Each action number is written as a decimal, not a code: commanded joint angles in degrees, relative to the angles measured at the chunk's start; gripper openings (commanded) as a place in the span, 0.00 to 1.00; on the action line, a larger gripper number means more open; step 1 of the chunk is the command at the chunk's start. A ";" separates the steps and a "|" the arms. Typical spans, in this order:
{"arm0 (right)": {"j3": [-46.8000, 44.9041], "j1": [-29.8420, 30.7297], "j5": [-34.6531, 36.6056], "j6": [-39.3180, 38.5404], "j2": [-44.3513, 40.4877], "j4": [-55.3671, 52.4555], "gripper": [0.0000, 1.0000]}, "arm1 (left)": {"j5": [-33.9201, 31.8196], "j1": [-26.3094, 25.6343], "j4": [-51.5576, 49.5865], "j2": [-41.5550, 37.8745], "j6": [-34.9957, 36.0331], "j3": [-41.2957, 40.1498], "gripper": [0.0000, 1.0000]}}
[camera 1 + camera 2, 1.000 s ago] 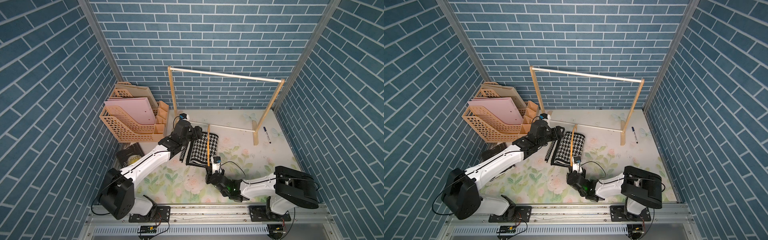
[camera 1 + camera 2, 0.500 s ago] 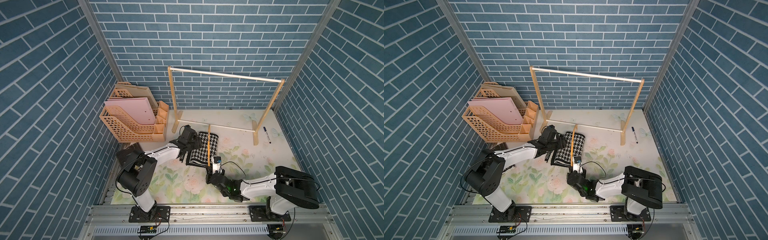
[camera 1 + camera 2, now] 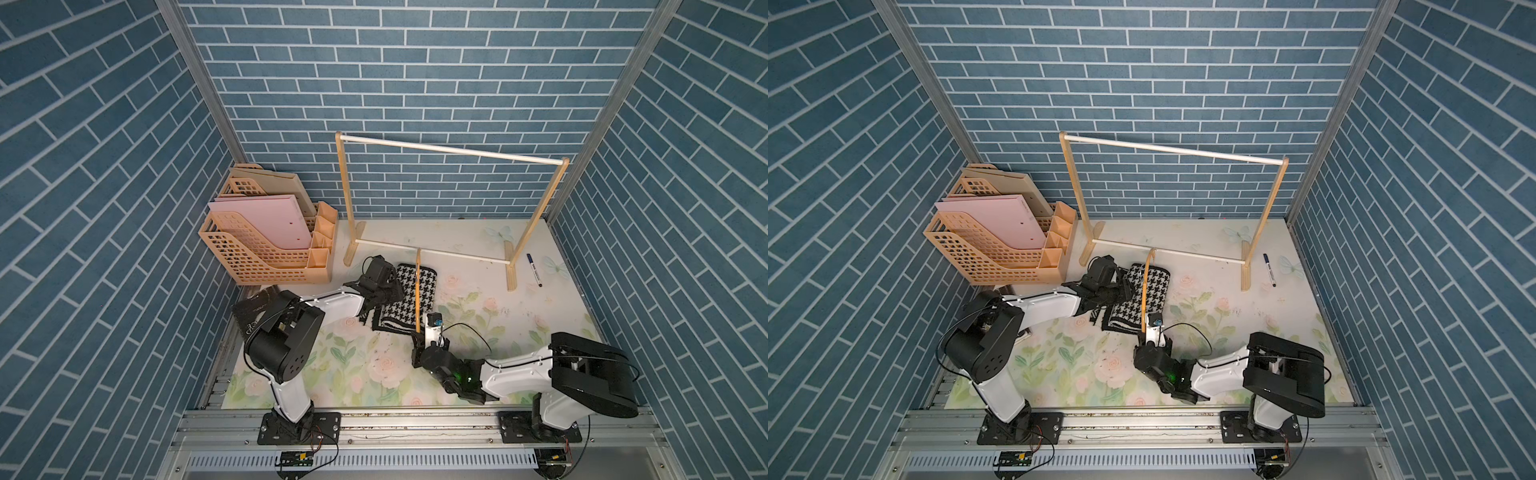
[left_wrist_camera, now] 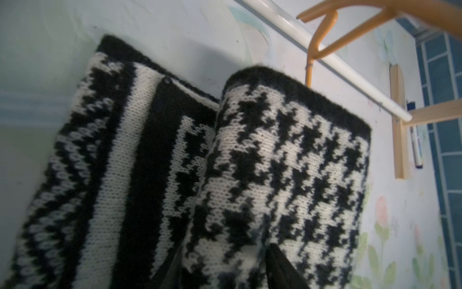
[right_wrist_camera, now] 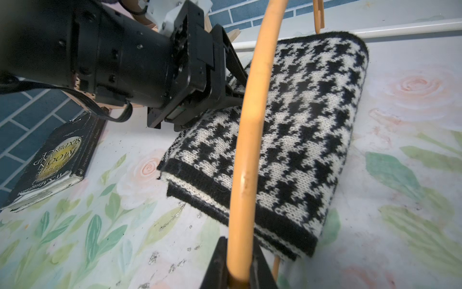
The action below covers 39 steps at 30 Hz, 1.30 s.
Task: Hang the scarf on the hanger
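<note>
Blue brick-pattern walls close in a floral worktop, with a wooden rack of white rods at the upper middle of both top views. A peach file organizer sits at centre left, and a pen lies to the right of the rack's foot. The scarf lies folded on the worktop in the middle of the frame, just below the rack's lower rod, houndstooth side up and its black-edged end toward the bottom of the frame. The hanger stands on edge above the scarf and shows as a thin wooden line running up the frame. In the right wrist view its curved arm arches over the cloth. In the left wrist view its lower bar passes out of sight behind the scarf's far edge. The right gripper has its fingers clamped on the hanger's near end. The left gripper reaches in from the left, its fingers apart on either side of the scarf's upper fold. Whether they press the cloth cannot be told. A dark book lies at the left of the right wrist view.
</note>
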 commanded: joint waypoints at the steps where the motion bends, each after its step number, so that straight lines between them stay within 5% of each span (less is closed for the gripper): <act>1: -0.35 -0.15 2.13 -0.13 -1.11 -1.18 0.00 | 1.04 0.08 1.57 0.71 0.29 -0.52 0.28; 4: -0.60 -0.17 2.45 -0.13 -1.66 -1.44 0.00 | 1.18 0.13 1.86 0.14 0.07 -0.95 0.00; 12: 0.06 -0.41 5.30 -5.76 -10.65 -7.59 0.00 | 2.11 0.14 -0.04 -5.91 0.49 -0.01 0.00; 24: -2.17 -6.70 0.44 -12.20 -32.10 -12.94 0.00 | 5.32 0.07 -11.28 -10.74 3.97 16.59 0.00; 39: -2.57 -10.18 -7.68 -13.64 -38.78 -13.87 0.00 | 3.71 0.07 -17.18 -12.53 5.28 25.34 0.00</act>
